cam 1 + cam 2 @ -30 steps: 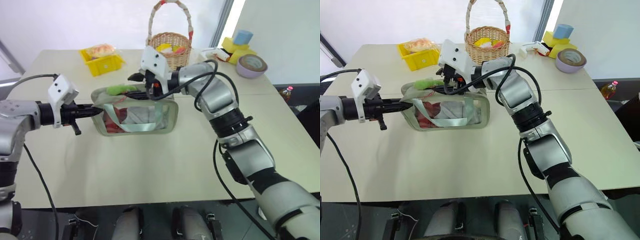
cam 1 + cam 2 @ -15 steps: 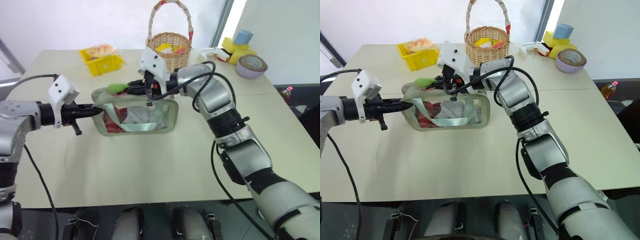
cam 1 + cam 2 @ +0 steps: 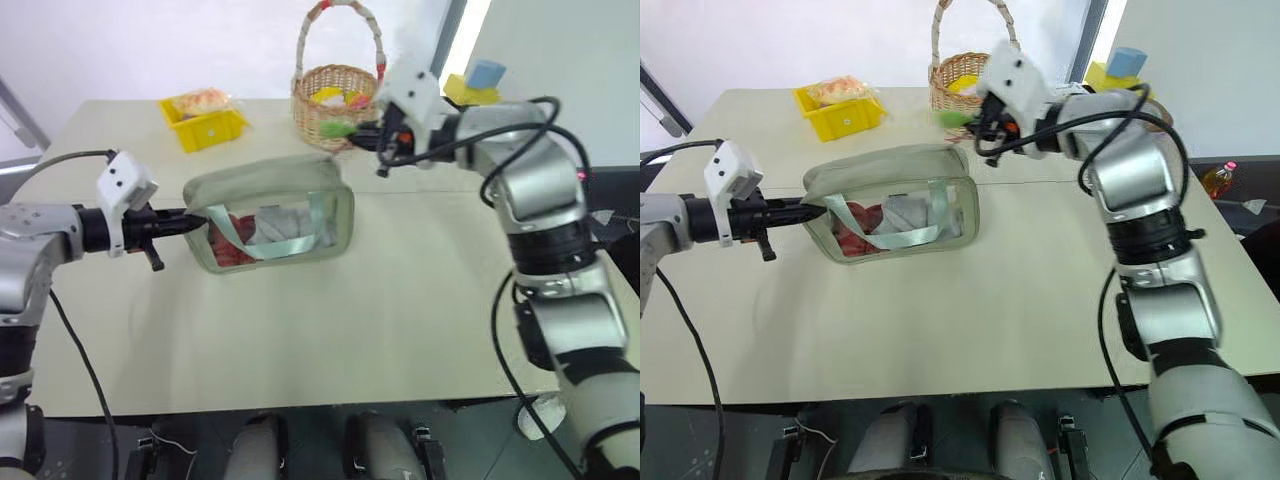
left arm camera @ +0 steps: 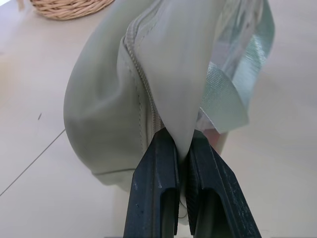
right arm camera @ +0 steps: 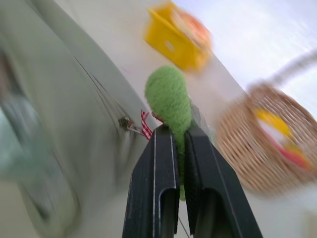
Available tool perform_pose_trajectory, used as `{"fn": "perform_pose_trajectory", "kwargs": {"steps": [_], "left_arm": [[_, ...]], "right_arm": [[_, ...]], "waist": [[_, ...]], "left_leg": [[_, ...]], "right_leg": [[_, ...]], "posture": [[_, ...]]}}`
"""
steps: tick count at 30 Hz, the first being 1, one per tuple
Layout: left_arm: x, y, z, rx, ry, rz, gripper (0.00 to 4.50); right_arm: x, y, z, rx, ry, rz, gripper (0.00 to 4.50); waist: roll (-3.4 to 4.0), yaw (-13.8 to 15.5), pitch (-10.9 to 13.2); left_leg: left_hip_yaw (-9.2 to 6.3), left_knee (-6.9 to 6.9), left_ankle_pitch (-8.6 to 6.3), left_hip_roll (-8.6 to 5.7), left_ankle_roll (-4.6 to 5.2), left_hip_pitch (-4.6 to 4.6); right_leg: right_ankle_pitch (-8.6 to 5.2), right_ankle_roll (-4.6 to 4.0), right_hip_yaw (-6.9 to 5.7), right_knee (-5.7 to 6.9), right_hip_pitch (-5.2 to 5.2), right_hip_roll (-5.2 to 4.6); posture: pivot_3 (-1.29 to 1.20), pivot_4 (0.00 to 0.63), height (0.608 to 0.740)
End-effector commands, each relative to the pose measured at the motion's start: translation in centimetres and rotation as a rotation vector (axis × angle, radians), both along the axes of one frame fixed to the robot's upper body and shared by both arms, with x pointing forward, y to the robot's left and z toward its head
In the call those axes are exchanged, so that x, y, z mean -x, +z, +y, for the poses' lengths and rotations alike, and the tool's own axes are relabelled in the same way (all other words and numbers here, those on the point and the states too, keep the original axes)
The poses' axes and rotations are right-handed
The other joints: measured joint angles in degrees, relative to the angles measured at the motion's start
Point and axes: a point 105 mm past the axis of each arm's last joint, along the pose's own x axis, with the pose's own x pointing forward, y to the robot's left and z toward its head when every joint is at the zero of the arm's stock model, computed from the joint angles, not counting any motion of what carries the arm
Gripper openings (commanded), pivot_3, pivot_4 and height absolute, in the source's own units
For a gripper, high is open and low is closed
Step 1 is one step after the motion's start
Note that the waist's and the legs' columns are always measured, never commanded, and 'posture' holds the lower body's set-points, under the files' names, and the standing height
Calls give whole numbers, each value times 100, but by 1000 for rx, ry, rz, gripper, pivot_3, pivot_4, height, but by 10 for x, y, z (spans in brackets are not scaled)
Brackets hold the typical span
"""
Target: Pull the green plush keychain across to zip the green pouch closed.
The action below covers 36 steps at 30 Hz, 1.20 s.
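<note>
Swinging away to its own right since a second ago, the right gripper has dragged the green plush keychain from the pouch's left end past its right end, near the wicker basket. Landmark: the green pouch, tilted at mid-table. Nearest, at its left end, the left gripper stays clenched on the pouch's fabric. Beyond its far right corner, the right jaws pinch the keychain. Farther back left of the pouch sits the yellow bin.

Sage-green pouch upright on table, lime plush keychain at its right end
</note>
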Motion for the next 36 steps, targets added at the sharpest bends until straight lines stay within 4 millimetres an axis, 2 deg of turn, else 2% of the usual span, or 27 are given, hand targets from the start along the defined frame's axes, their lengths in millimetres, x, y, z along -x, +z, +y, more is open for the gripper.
{"fn": "perform_pose_trajectory", "kwargs": {"steps": [1,3,5,9,11,15,17,19,22,26,28,29,31,34,36], "left_arm": [[1,3,10,-6,41,-17,0],[0,2,8,-2,40,-16,0],[0,0,6,1,37,-14,0],[-2,-2,2,3,32,-14,0],[-2,-1,1,0,24,-16,0],[-1,1,1,-8,21,-18,0],[-1,1,2,-10,22,-19,0],[0,1,2,-13,22,-19,0],[1,1,3,-18,24,-19,0],[1,1,4,-32,30,-23,0],[0,3,5,-33,36,-31,0],[-3,6,7,-25,51,-49,367],[-5,12,9,-11,62,-64,1193],[-3,22,14,5,56,-62,2683],[-3,26,17,17,59,-62,3720]], "right_arm": [[0,28,-47,8,-240,-151,58],[-3,14,-72,-16,-376,-133,58],[-6,-7,-85,-89,-470,-75,58],[-8,-48,-84,-324,-552,85,58],[-8,-95,-76,-495,-633,278,58],[4,-147,-48,-707,-690,554,58],[9,-157,-37,-760,-692,629,58],[15,-169,-17,-871,-678,769,58],[21,-184,-3,-793,-665,820,58],[17,-174,-4,-758,-623,771,58],[9,-152,-14,-769,-585,691,58],[3,-135,-24,-762,-565,630,762],[-4,-110,-43,-726,-544,531,1651],[-2,-70,-64,-599,-449,404,3193],[1,-58,-70,-545,-403,375,4199]], "waist": [[1,-7,1],[0,11,1],[-2,21,-1],[-1,26,-1],[-1,11,-3],[3,-7,-6],[9,-17,-9],[8,-16,-11],[10,-38,-12],[9,-54,-13],[9,-65,-12],[11,-75,-11],[12,-74,-9],[11,-25,-4],[10,-13,-4]], "left_leg": [[0,-1,0,1,0,0],[0,-4,0,6,0,-1],[1,-1,0,8,0,-2],[2,1,0,6,0,0],[3,-5,1,6,-1,2],[3,-7,3,9,-5,8],[6,-7,3,9,-5,13],[4,-9,3,9,-4,15],[5,-15,3,9,-4,20],[5,-17,0,5,0,24],[4,-23,-2,5,3,28],[4,-27,-2,5,3,29],[3,-35,-3,0,6,26],[1,-45,-5,-18,10,16],[0,-50,-5,-19,10,12]], "right_leg": [[0,0,1,0,-1,0],[0,0,0,0,-2,0],[0,0,1,-1,1,0],[0,0,1,-3,3,-3],[0,0,2,0,0,0],[0,0,3,2,7,4],[0,0,8,2,7,3],[0,0,7,2,8,5],[0,0,8,3,8,8],[0,0,10,-1,13,6],[0,-1,10,-1,13,6],[0,-1,10,-1,12,6],[0,-1,11,-3,9,0],[0,0,10,-5,1,-8],[0,0,10,-9,-5,-7]], "posture": [[0,150,739],[0,150,739],[0,150,739],[0,150,739],[0,150,739],[0,150,739],[0,150,739],[0,150,739],[0,150,739],[0,150,739],[0,150,739],[0,150,739],[0,150,739],[0,150,739],[0,150,739]]}}
